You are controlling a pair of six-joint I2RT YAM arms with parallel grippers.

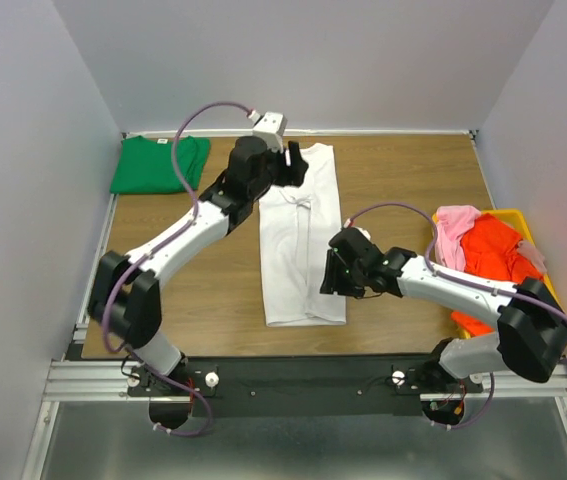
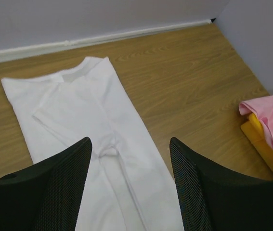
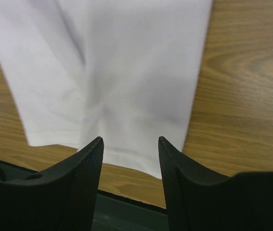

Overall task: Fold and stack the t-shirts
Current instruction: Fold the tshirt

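Note:
A white t-shirt (image 1: 301,240) lies flat in a long narrow strip down the middle of the table, sleeves folded in. It also shows in the left wrist view (image 2: 93,139) and in the right wrist view (image 3: 122,67). My left gripper (image 1: 281,170) is open and empty above the shirt's far end (image 2: 130,159). My right gripper (image 1: 328,280) is open and empty above the shirt's near hem (image 3: 130,154). A folded green t-shirt (image 1: 158,163) lies at the far left. Pink (image 1: 455,230) and orange-red (image 1: 491,255) t-shirts lie crumpled in a yellow bin (image 1: 523,218).
The yellow bin stands at the right edge of the table and shows in the left wrist view (image 2: 264,149). White walls close the table at back and sides. A black rail (image 3: 126,211) runs along the near table edge.

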